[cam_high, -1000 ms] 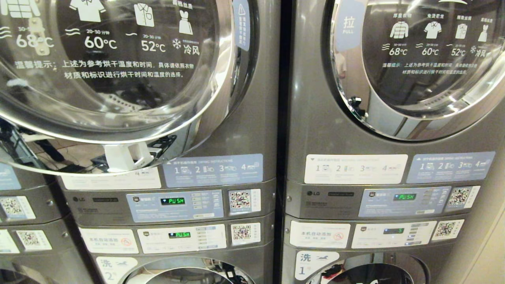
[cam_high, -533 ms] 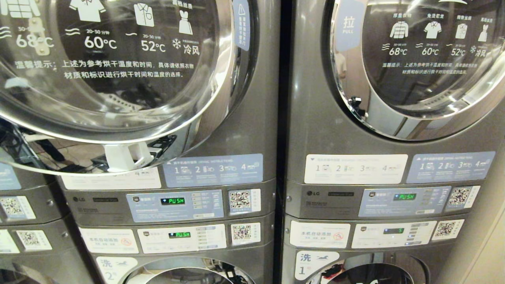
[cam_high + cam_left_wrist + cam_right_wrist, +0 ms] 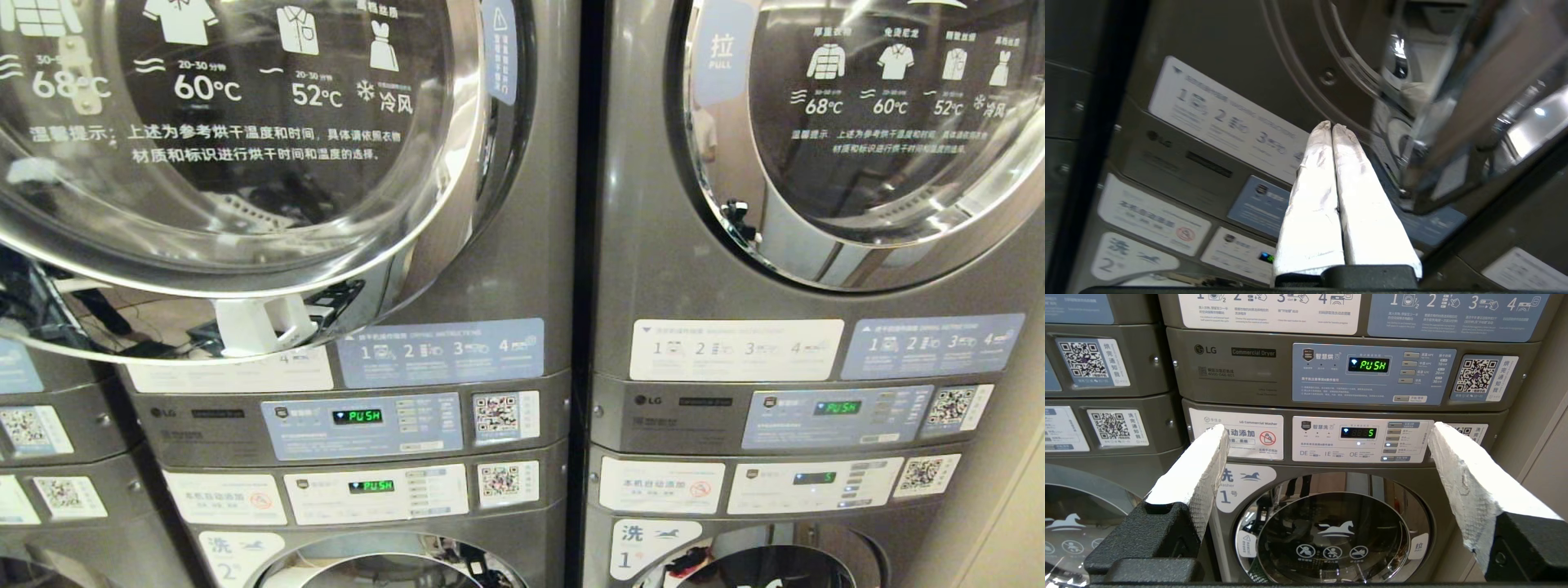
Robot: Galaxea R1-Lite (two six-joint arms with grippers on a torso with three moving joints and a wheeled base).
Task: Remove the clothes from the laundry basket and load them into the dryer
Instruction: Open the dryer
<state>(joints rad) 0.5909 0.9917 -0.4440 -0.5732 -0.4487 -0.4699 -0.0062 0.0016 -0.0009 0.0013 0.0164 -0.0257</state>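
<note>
Loading not started: my left end effector (image 3: 1332,127) clenched empty just below the round chrome-rimmed glass dryer door (image 3: 245,163) swung ajar, right end effector (image 3: 1327,435) released, no clothes or basket visible.

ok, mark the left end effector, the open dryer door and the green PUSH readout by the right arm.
left end effector (image 3: 1332,127): left wrist view, where the shut fingertips meet.
dryer door (image 3: 269,282): head view, lower chrome rim.
PUSH readout (image 3: 1368,365): right wrist view, middle of the green letters.
</note>
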